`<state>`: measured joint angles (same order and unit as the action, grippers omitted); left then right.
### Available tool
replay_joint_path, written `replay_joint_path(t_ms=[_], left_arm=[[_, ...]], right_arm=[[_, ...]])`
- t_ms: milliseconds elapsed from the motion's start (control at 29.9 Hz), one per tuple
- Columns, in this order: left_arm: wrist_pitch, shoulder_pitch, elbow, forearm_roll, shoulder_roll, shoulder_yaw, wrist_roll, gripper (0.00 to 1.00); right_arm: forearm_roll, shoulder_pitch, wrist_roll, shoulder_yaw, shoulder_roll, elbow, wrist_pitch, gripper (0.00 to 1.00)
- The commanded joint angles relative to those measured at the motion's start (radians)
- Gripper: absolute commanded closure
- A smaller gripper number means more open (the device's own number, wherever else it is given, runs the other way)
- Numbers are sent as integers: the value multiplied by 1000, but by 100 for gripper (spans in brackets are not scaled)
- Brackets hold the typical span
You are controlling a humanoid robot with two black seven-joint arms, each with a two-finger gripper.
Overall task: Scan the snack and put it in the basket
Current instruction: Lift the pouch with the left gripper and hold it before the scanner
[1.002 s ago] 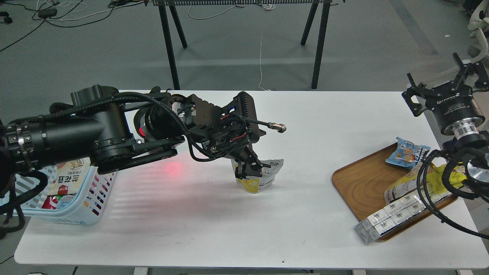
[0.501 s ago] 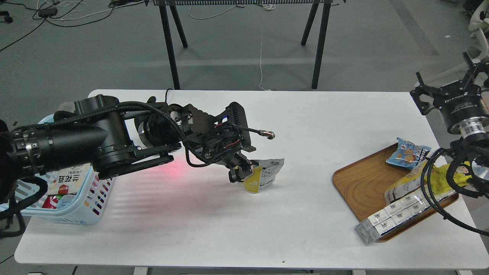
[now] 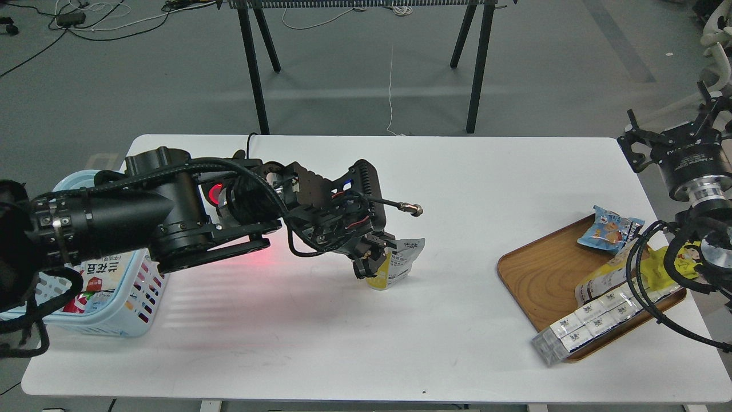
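The snack [image 3: 400,260], a small yellow and white pouch, stands upright on the white table [image 3: 457,189] near its middle. My left gripper [image 3: 374,254] is at the pouch's left side, low over the table. Its dark fingers are closed at the pouch's left edge, and the pouch rests on the table. The light blue basket [image 3: 123,323] stands at the table's front left, partly hidden behind my left arm, with other packets in it. My right gripper [image 3: 669,123] is open and empty, raised beyond the table's right edge.
A brown wooden tray [image 3: 537,274] at the right holds a small blue packet [image 3: 609,229], a bright yellow packet with a cartoon face [image 3: 689,257] and a row of silver boxes [image 3: 589,323]. A red light spot [image 3: 260,258] falls on the table under my left arm.
My left gripper stayed at the pouch, came down a little and closed. The pouch stayed standing in place. My right arm shifted slightly right.
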<state>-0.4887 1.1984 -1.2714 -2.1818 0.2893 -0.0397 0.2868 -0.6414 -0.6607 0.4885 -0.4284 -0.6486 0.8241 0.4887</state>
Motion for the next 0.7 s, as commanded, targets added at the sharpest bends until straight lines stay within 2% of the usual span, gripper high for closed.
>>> replay_joint_path(t_ms=[0,134,234,501,668], left_arm=[[0,4,-3,0,-1,3,0,99],[0,9,-20,0,4,11,6,100],[0,16,-84,0,33,53,12,100],[0,12,-252,0,247,185,138,99],[0,1,-286,0,378,188,183,99]], right_arm=[[0,0,0,0,0,0,0,1],[0,0,0,0,0,0,0,1],[0,1,0,0,0,0,0,1],[0,-2,0,0,-2,0,0,1],[0,-2,0,0,-2,0,0,1]])
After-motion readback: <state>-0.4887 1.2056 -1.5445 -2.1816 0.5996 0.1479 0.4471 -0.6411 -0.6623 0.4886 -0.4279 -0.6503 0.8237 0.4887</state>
